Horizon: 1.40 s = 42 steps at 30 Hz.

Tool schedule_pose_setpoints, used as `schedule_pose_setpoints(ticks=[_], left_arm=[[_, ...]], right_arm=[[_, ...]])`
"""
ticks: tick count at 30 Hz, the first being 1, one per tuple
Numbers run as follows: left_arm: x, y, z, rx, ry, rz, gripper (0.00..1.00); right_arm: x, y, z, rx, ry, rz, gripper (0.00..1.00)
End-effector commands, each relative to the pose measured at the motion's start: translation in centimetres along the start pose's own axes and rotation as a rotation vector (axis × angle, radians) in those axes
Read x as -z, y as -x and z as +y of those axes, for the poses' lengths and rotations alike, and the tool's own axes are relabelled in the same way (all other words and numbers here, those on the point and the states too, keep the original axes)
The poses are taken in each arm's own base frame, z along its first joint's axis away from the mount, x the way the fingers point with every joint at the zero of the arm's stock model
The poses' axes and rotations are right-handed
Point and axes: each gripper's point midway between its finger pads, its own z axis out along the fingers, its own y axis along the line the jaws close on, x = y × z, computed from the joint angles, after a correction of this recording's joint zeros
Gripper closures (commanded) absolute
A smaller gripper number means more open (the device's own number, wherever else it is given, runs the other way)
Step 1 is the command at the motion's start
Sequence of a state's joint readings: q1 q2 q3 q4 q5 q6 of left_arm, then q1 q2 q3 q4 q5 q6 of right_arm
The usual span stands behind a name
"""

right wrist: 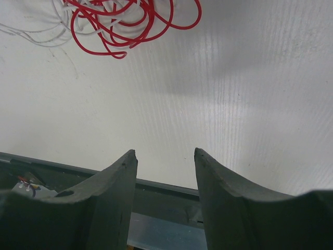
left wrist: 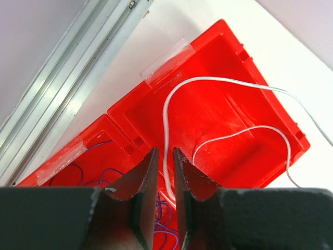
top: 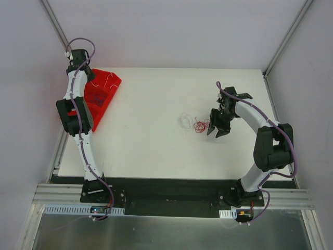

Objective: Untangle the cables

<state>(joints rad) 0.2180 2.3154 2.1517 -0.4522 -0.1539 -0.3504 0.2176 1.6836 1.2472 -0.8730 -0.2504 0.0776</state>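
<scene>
Over red bin (left wrist: 250, 78), L gripper (left wrist: 165, 156) barely parted round white cable (left wrist: 218, 79); purple cables (left wrist: 99, 142) binned; red tangle (top: 199, 125) right of bin not yet sorted; R gripper (right wrist: 165, 156) spread, empty.

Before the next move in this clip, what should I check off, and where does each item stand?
1. Right gripper open with nothing between its fingers: ok.
2. Red cable free of the pale wires on the table: not ok, they lie looped together.
3. Left gripper clear of the white cable: cannot tell; the cable runs through a narrow gap between the fingers.
4. White cable fully inside its compartment of the red bin: not ok, one strand trails over the rim.
5. Purple cables kept in the neighbouring compartment: ok.
</scene>
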Motion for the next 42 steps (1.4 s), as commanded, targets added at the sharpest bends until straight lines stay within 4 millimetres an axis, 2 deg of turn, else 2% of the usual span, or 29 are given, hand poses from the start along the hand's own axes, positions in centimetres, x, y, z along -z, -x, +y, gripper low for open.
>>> schedule_pose_setpoints(ticks=[1, 6, 10, 12, 15, 17, 18, 21, 23, 24, 25, 26, 28, 31, 34, 37, 40, 42], left_arm=[[-0.1, 0.0, -0.3, 0.008, -0.038, 0.004, 0.78], [3.2, 1.5, 0.7, 0.001, -0.001, -0.045, 0.63], [6.4, 2.8, 0.6, 0.004, -0.022, -0.086, 0.52], [7.8, 2.4, 0.3, 0.016, -0.051, -0.076, 0.48], [10.1, 0.3, -0.8, 0.058, -0.142, -0.013, 0.42], [11.6, -2.6, -2.4, 0.068, -0.228, 0.064, 0.40], [13.1, -3.8, -3.4, 0.066, -0.272, 0.090, 0.37], [16.1, -9.7, -6.9, 0.012, -0.420, 0.224, 0.31], [19.2, -14.1, -10.4, -0.059, -0.576, 0.325, 0.25], [20.2, -15.8, -11.2, -0.076, -0.640, 0.376, 0.23], [22.5, -18.6, -13.6, -0.131, -0.733, 0.442, 0.22], [24.2, -20.9, -14.9, -0.170, -0.796, 0.501, 0.21], [27.1, -24.7, -16.9, -0.234, -0.890, 0.602, 0.21], [30.1, -29.6, -18.9, -0.325, -0.970, 0.721, 0.23], [31.6, -32.4, -20.3, -0.345, -0.997, 0.832, 0.30], [31.5, -33.1, -20.4, -0.317, -0.983, 0.880, 0.34], [31.1, -33.4, -19.7, -0.319, -0.945, 0.877, 0.36], [30.8, -33.9, -19.1, -0.315, -0.918, 0.886, 0.38]], right_arm=[[1.7, -0.2, 0.3, -0.001, 0.002, -0.023, 0.49], [1.9, 0.1, 0.8, 0.017, 0.011, -0.035, 0.49], [1.8, 0.5, 1.6, 0.030, 0.029, -0.041, 0.49], [1.8, 0.8, 1.9, 0.042, 0.035, -0.050, 0.49], [2.0, 1.7, 2.4, 0.053, 0.038, -0.063, 0.49], [2.2, 2.5, 2.7, 0.059, 0.042, -0.077, 0.48], [2.2, 3.0, 2.9, 0.063, 0.044, -0.083, 0.46], [2.2, 4.3, 3.8, 0.058, 0.066, -0.092, 0.38], [1.9, 5.3, 4.6, 0.052, 0.090, -0.086, 0.32], [1.6, 5.6, 4.8, 0.047, 0.093, -0.076, 0.30], [1.2, 5.9, 5.1, 0.045, 0.091, -0.063, 0.28], [0.3, 6.2, 5.2, 0.048, 0.084, -0.044, 0.27], [-0.6, 6.8, 5.5, 0.075, 0.052, -0.032, 0.27], [-2.1, 7.2, 5.5, 0.101, -0.020, -0.008, 0.28], [-3.4, 7.3, 6.4, 0.105, -0.022, 0.023, 0.33], [-4.6, 6.6, 8.3, 0.151, -0.004, 0.039, 0.43], [-6.2, 4.6, 10.8, 0.215, 0.037, 0.096, 0.58], [-6.7, 2.8, 12.9, 0.282, 0.084, 0.130, 0.72]])
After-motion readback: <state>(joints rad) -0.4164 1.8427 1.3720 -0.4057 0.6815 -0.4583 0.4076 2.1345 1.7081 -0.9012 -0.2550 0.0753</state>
